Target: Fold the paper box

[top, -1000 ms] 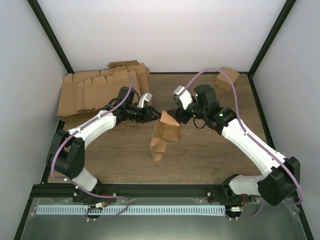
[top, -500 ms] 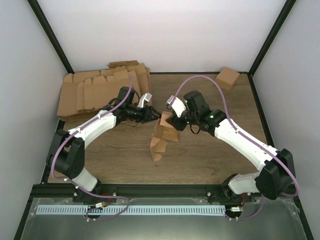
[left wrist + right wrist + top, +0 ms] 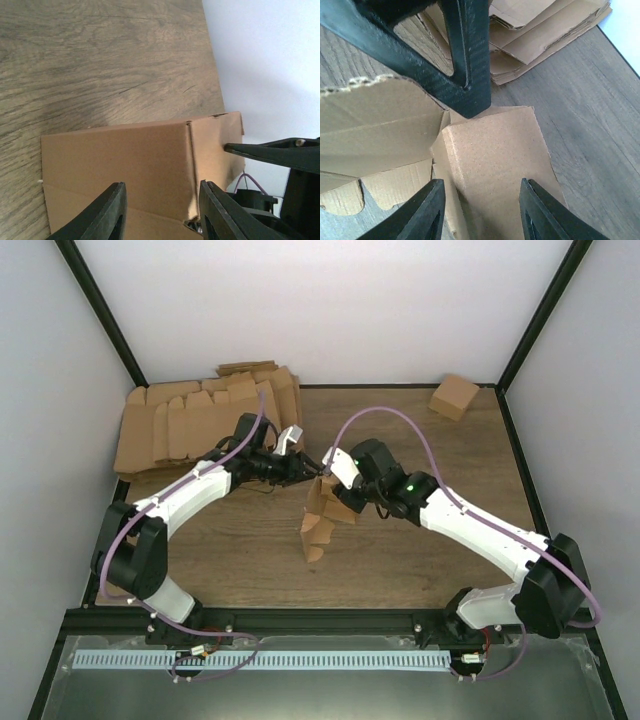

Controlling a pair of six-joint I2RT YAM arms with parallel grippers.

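Partly folded plain brown cardboard paper box (image 3: 322, 515): one.
Pile of flat brown cardboard blanks (image 3: 190, 420): one; its sheets overlap too much to count.
Small cube-like brown cardboard carton (image 3: 454, 397): one.
White-and-black robot arms: two, left arm (image 3: 190, 493) and right arm (image 3: 480, 532).
Black two-finger grippers: two, left gripper (image 3: 162, 187) and right gripper (image 3: 481, 182).
Brown wooden table (image 3: 400, 570): one.
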